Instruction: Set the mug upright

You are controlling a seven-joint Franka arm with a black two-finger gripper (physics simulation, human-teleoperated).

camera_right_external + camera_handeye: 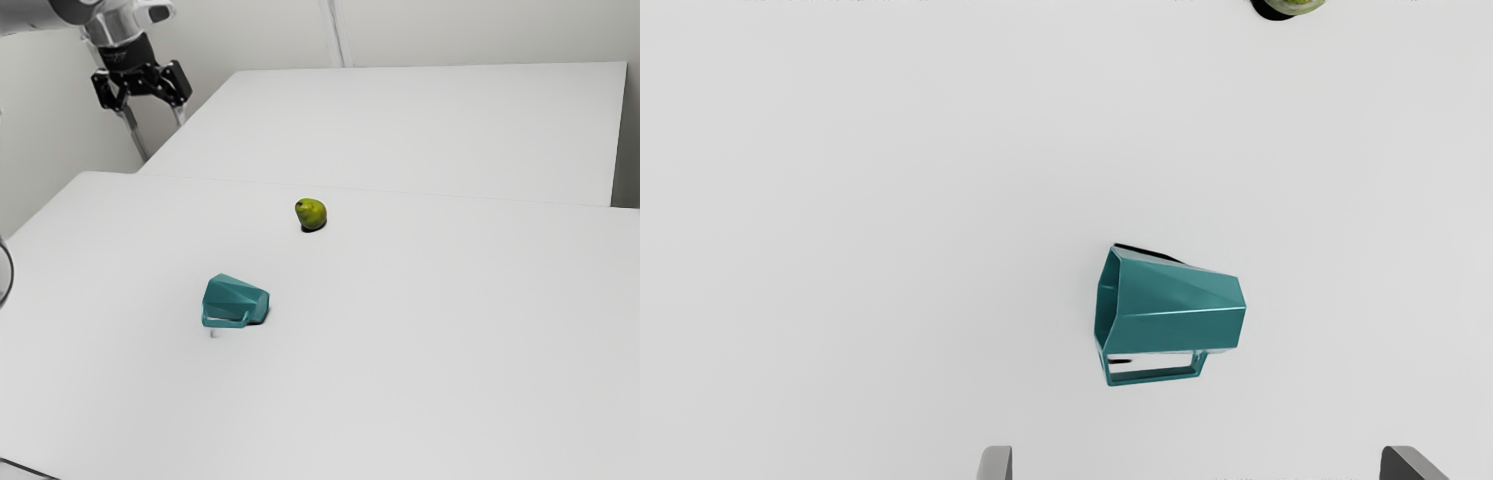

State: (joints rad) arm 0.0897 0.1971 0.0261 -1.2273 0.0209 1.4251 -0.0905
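From where I stand, the black gripper (144, 97) has its fingers spread wide, touching neither mug nor pear. Beyond and below the fingertips, the glossy teal mug (1180, 300), faceted and tapering, lies sideways, its angular handle (1153, 379) toward them. Farther from them sits a rounded green pear (312, 214) on the smooth white table (400, 350).

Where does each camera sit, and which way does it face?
Exterior view: beside the arm, looking down across the table; the arm's end and open gripper show at its upper left.
Wrist view: on the arm, just behind the gripper, looking down; two spread fingertips show at the bottom edge.
Both share the table, the tipped-over mug and the pear.
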